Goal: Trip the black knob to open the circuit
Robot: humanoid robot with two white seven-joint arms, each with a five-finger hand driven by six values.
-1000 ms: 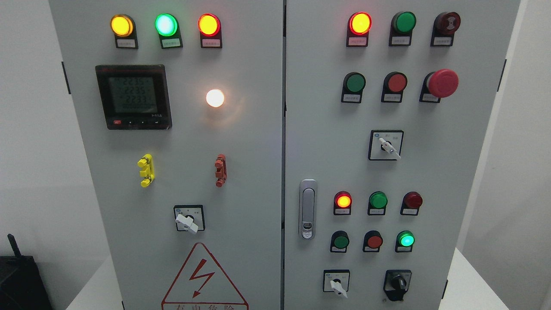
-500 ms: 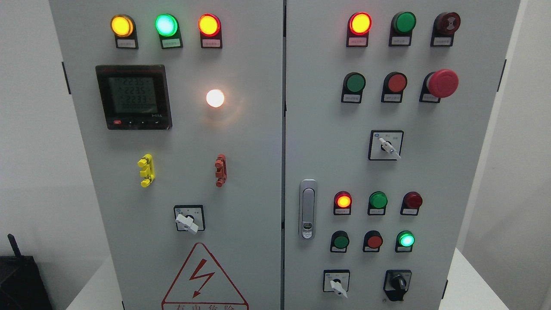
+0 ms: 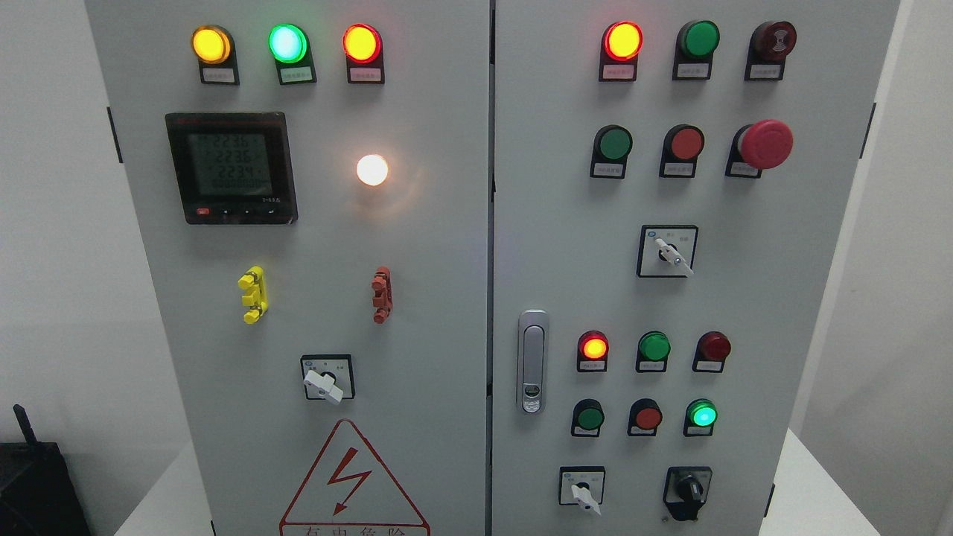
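The black knob (image 3: 689, 491) is a rotary switch at the bottom right of the grey control cabinet's right door (image 3: 782, 313). Its handle stands roughly upright on a black base. A white selector switch (image 3: 583, 495) sits to its left, and a lit green lamp (image 3: 702, 414) glows just above it. Neither of my hands nor any arm shows in the head view.
The left door (image 3: 432, 298) carries a meter with a lit display (image 3: 231, 167), lit lamps, yellow and red clips and a white selector (image 3: 324, 385). A red mushroom button (image 3: 765, 144) sticks out at upper right. A door latch (image 3: 531, 361) sits centre. A black device (image 3: 33, 484) stands lower left.
Only the meter's digits have flickered to slightly different readings. Nothing else on the panel has moved.
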